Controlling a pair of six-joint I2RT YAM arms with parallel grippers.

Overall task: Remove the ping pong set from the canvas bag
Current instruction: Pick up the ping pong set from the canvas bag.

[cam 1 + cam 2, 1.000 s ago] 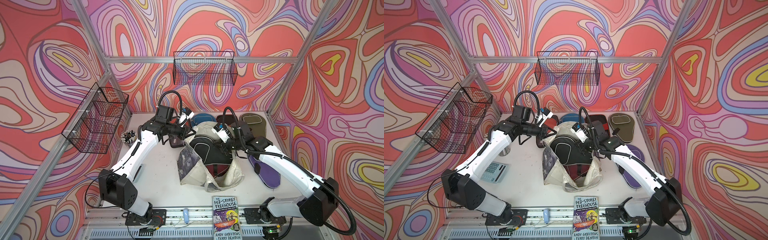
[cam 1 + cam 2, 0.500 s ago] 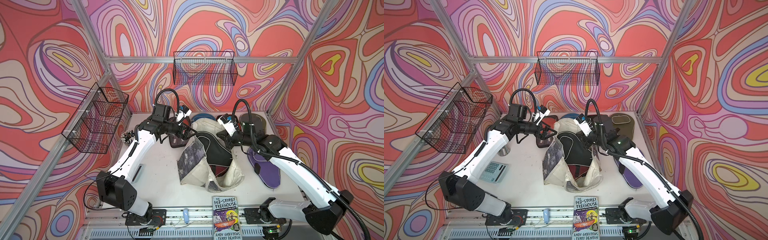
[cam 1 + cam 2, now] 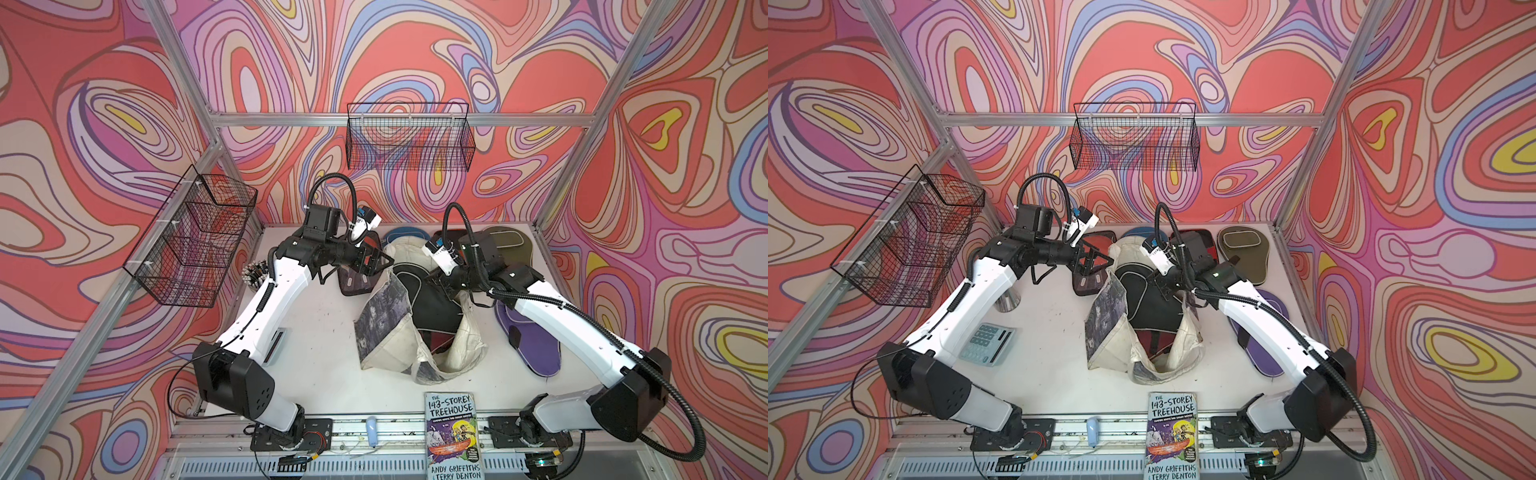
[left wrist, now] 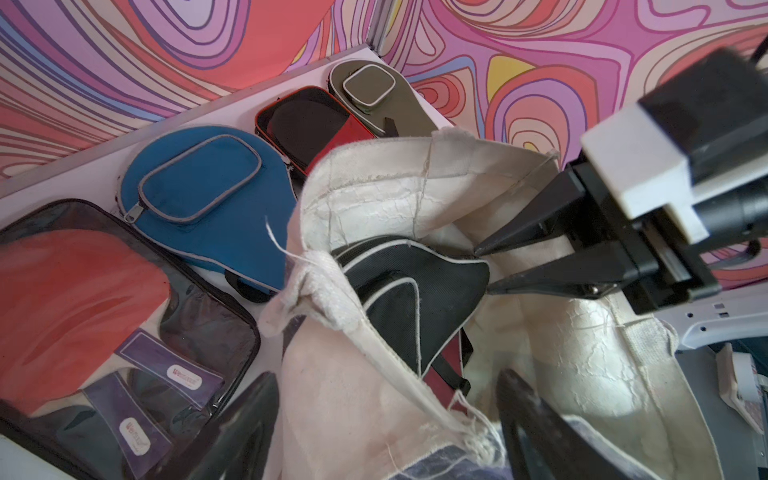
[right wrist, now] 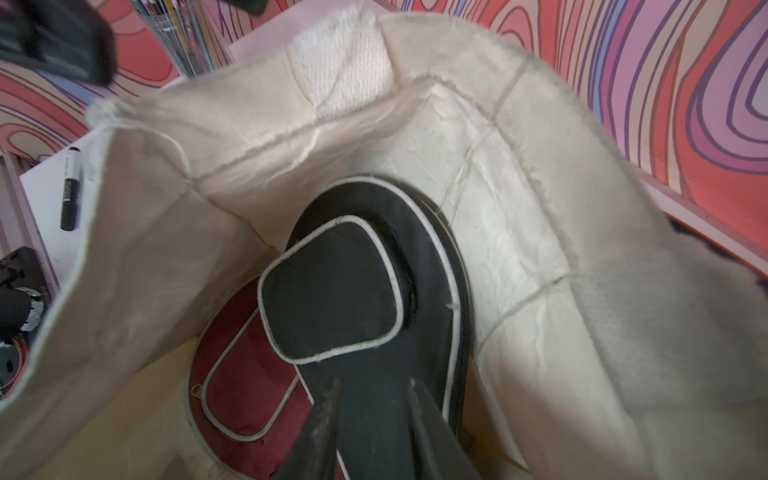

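Fingers of left gripper spread wide, with cloth rim of the canvas bag between them, not pinched. Fingers of right gripper only narrowly apart, over the handle end of the black case, no clamp visible. Black case and maroon case inside the bag, mid-table. Outside it: blue case, dark pack and olive case along the far edge, red-paddle pack far left of the bag, purple case at right.

White table carries canvas bag, purple case — and calculator.
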